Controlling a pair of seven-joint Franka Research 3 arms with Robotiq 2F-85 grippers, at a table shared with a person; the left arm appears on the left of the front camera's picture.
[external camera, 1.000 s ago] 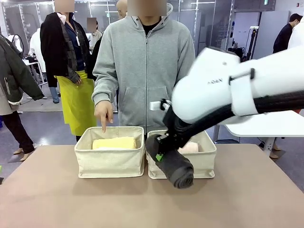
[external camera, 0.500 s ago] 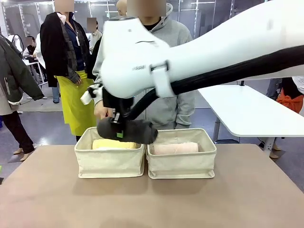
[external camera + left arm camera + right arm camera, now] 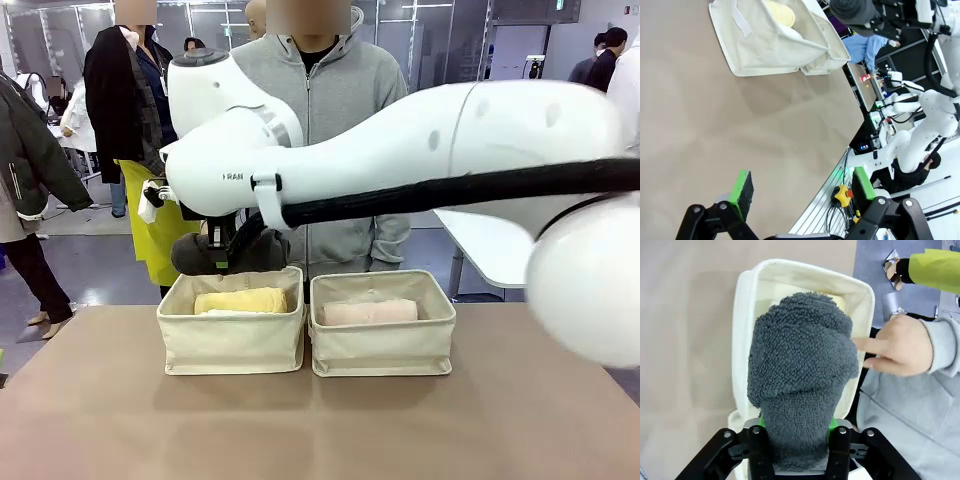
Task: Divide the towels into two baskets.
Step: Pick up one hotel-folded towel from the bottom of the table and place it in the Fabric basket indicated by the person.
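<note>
My right gripper (image 3: 224, 262) (image 3: 796, 425) is shut on the dark grey towel (image 3: 232, 252) (image 3: 802, 375) and holds it in the air just over the back of the left basket (image 3: 230, 345) (image 3: 739, 335). A pale yellow towel (image 3: 240, 300) (image 3: 780, 12) lies in that basket. In the right basket (image 3: 382, 348) lies a pale pink towel (image 3: 370, 312). My left gripper (image 3: 802, 185) hangs open and empty over bare table, well away from the baskets (image 3: 760, 50).
A person in a grey hoodie (image 3: 310, 130) stands right behind the baskets. Their hand (image 3: 895, 347) points at the left basket, close to the grey towel. My right arm (image 3: 440, 150) spans the table above both baskets.
My right arm has swung left with the grey towel, from in front of the right basket, up and across to above the left basket. The left gripper has stayed open.
</note>
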